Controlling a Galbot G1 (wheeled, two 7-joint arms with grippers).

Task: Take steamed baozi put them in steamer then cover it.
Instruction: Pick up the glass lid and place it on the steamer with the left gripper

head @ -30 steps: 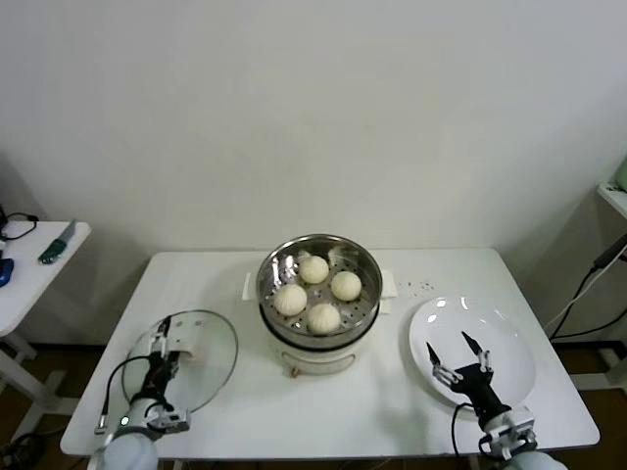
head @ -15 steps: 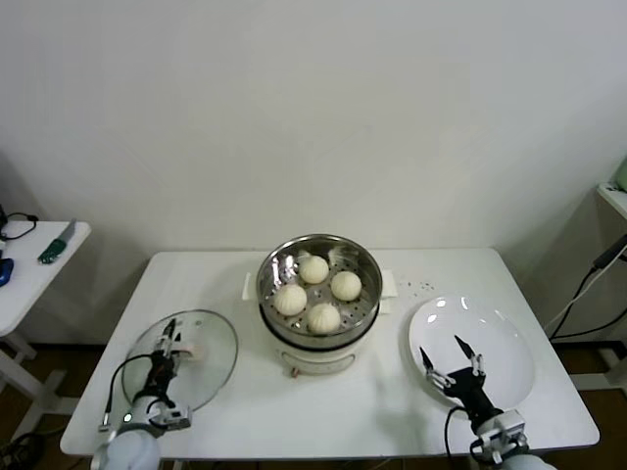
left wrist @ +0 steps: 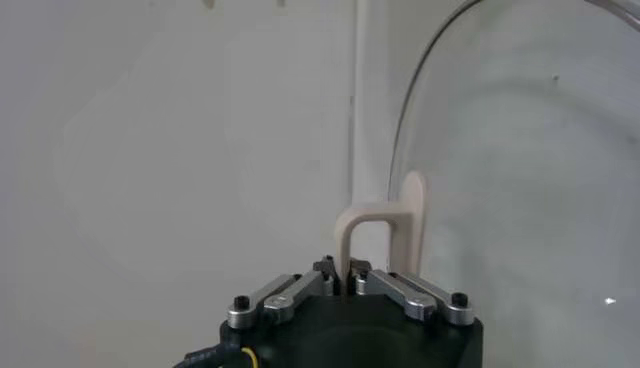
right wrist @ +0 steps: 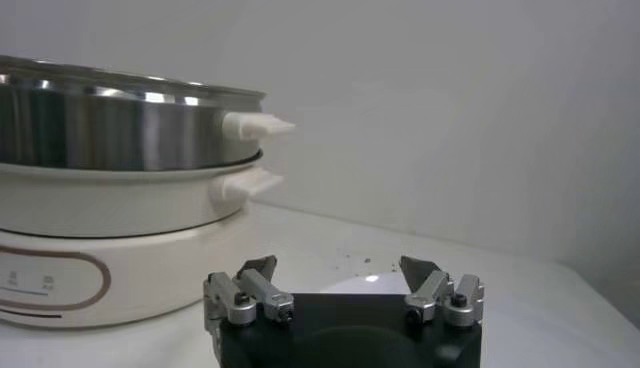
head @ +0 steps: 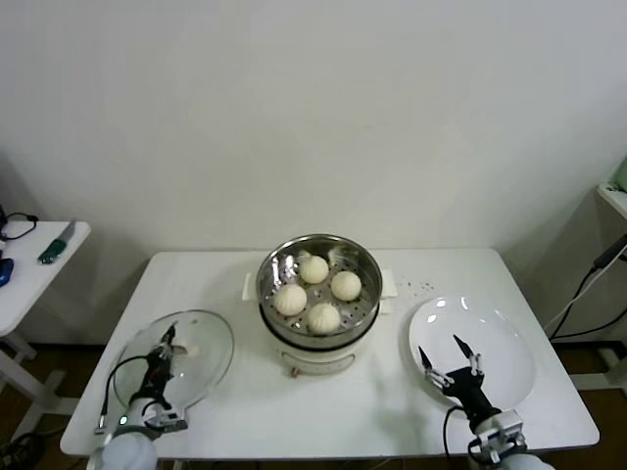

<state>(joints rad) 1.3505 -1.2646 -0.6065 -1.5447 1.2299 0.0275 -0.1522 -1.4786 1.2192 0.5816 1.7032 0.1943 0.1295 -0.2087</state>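
All four baozi [head: 315, 292] sat on the perforated tray of the steamer [head: 318, 290] at mid-bench, which left, by my reading, only the covering to do. That was why my left end effector [head: 167, 350] had its fingers clamped on the pale handle [left wrist: 381, 231] of the cover [head: 178, 358], which lay on the bench [head: 392, 392] near the front-left corner, well apart from the pot. In the left wrist view the handle rose straight out from between the shut fingers, with the glass curving off beyond it; I could not tell whether the lid sat flat or slightly tilted. My right end effector [head: 449, 365] waited with fingers spread and nothing in them, over the near edge of the plate [head: 500, 343] at the right, apparently kept clear of the steamer so the lid could come across unhindered.
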